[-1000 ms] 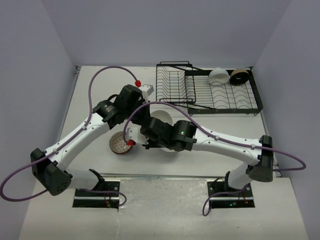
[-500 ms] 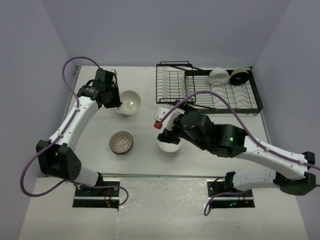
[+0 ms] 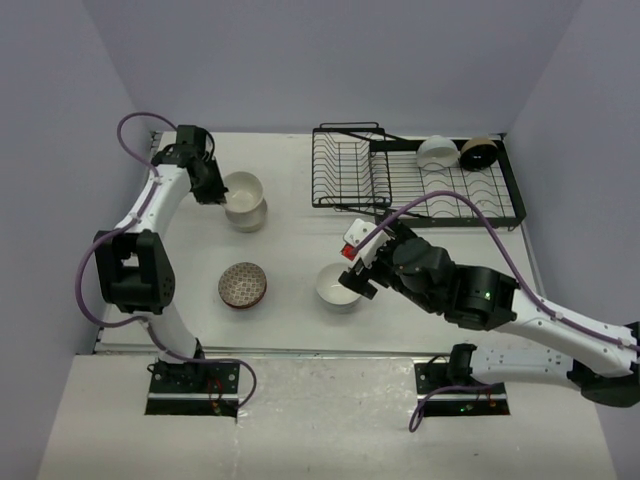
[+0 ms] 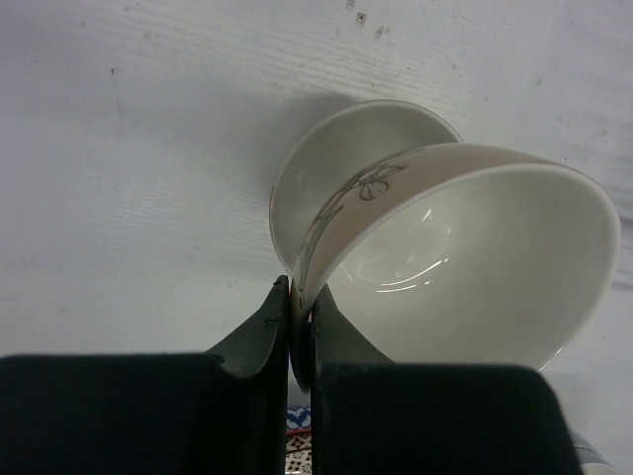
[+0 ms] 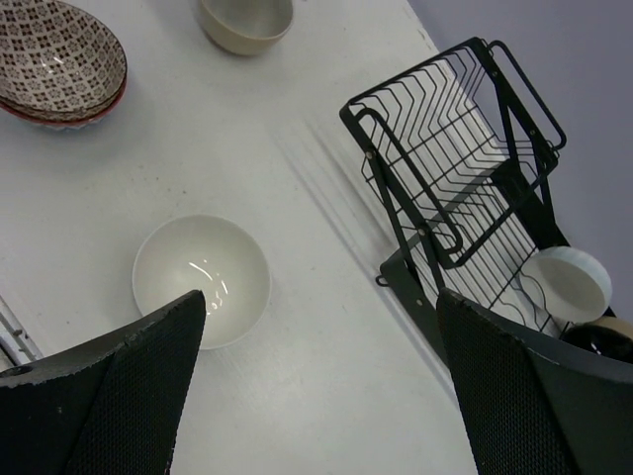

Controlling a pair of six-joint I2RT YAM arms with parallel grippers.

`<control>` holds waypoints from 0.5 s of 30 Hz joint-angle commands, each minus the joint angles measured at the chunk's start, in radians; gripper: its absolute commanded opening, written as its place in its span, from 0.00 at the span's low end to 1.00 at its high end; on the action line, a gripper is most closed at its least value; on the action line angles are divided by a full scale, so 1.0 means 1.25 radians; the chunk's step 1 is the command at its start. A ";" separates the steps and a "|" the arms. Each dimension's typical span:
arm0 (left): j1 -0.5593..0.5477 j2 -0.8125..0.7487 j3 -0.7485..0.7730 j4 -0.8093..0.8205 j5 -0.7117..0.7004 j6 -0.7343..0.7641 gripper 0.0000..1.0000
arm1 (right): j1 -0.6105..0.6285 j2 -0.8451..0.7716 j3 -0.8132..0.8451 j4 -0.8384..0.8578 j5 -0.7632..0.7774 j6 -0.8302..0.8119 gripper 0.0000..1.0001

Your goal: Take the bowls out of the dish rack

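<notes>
Your dish rack (image 3: 420, 185), at the far right corner of the white worktop (image 3: 290, 240), was black wire. In it you had a white bowl (image 3: 437, 152) beside a tan bowl (image 3: 479, 153) with a dark inside. Near the front edge sat a patterned bowl (image 3: 242, 285), reddish-brown and white in small tiles with a red rim, and a plain bowl (image 3: 337, 287), glossy white. By the left edge, your pinkish bowl (image 4: 465, 267) was pale beige-pink outside with a thin grey flower drawing, white inside, over a cream bowl (image 4: 346, 148).
</notes>
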 commanded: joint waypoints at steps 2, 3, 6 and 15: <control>0.003 0.004 0.031 0.051 0.053 0.009 0.00 | -0.003 -0.031 0.012 0.028 -0.006 0.024 0.99; 0.003 0.006 0.029 0.054 0.051 0.009 0.00 | -0.003 -0.031 0.011 0.029 -0.011 0.023 0.99; 0.003 0.018 0.023 0.061 0.045 0.014 0.00 | -0.003 -0.028 0.005 0.028 -0.012 0.024 0.99; 0.003 0.077 0.022 0.073 0.051 0.016 0.00 | -0.004 -0.034 -0.014 0.028 0.010 0.045 0.99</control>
